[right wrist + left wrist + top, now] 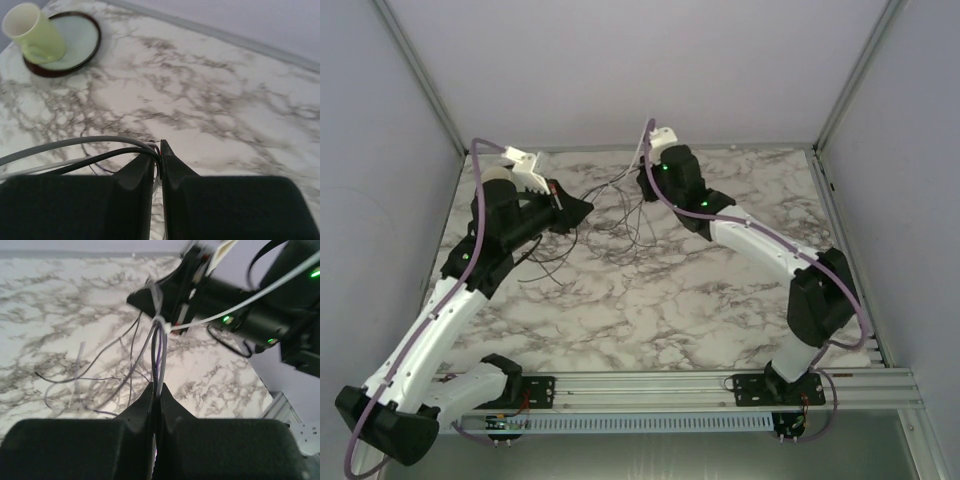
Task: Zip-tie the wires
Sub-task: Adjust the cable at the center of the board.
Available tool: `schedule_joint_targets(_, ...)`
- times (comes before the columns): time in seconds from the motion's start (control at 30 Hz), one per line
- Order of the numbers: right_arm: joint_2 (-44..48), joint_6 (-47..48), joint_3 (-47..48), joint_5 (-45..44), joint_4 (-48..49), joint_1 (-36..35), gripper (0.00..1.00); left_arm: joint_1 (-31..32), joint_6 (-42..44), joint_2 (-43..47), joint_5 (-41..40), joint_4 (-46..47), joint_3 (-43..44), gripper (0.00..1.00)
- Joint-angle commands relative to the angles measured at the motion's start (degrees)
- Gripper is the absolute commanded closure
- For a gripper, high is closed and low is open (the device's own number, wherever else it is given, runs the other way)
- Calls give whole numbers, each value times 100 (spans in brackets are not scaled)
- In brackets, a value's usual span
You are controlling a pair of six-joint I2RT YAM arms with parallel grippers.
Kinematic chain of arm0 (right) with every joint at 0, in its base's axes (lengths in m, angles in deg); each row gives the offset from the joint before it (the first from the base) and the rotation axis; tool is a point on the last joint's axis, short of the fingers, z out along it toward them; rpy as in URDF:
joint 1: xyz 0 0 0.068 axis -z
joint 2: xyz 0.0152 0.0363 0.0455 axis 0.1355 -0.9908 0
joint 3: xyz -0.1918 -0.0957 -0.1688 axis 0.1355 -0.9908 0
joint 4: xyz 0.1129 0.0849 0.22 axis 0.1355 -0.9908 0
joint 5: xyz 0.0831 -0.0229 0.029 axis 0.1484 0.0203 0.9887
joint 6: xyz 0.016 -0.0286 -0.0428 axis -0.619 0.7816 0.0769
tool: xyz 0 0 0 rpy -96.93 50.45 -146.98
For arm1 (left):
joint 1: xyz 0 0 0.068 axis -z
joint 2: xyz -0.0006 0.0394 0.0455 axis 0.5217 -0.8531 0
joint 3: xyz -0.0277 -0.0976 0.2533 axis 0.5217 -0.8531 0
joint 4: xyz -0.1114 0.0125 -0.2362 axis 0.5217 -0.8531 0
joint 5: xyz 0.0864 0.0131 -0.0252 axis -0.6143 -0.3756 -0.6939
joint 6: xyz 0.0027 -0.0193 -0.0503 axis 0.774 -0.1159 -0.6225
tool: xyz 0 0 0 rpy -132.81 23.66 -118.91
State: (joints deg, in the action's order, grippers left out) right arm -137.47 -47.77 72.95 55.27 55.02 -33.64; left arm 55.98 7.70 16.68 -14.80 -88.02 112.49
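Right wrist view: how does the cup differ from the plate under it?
The cup is tall and open at the top; the plate is flat and wide. The cup is plain yellow-green; the plate is paler green with a dark brown rim. Both are round, and the cup stands on the plate's left side.

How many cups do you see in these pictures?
1. A pale green cup sits on a dark-rimmed plate, at the upper left of the right wrist view. The top external view also shows it, partly hidden behind my left gripper; the left wrist view does not show it.
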Motion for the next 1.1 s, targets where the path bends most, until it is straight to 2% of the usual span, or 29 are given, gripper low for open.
schedule_joint_targets(0.0,770,540,71,-605,-18,328,93,-14,-338,-402,611,181,164,100)
schedule_joint_targets(0.13,1189,623,108,-208,-490,622,92,111,-430,-1034,909,718,422,100)
schedule_joint_targets(0.27,1331,589,66,312,-761,627,89,375,-498,-1690,960,1203,662,100)
schedule_joint_targets(0.4,1326,412,-240,780,-929,585,78,421,-525,-1944,735,1316,619,100)
schedule_joint_targets(0.53,1377,415,-610,1185,-963,576,57,421,-280,-1857,511,1318,326,100)
schedule_joint_targets(0.7,1693,896,-788,1497,-1057,643,39,416,-72,-1718,520,1283,263,100)
schedule_joint_targets(0.77,1866,1029,-883,1411,-1067,729,29,421,96,-1683,476,1105,349,100)
schedule_joint_targets(0.87,2149,1189,-1047,1393,-1044,968,20,412,299,-1681,430,800,447,100)
schedule_joint_targets(0.97,2433,1401,-1226,1779,-857,1246,19,412,430,-1645,398,638,396,100)
schedule_joint_targets(1.07,2791,1878,-1719,2518,-105,1355,19,412,502,-1560,445,617,284,100)
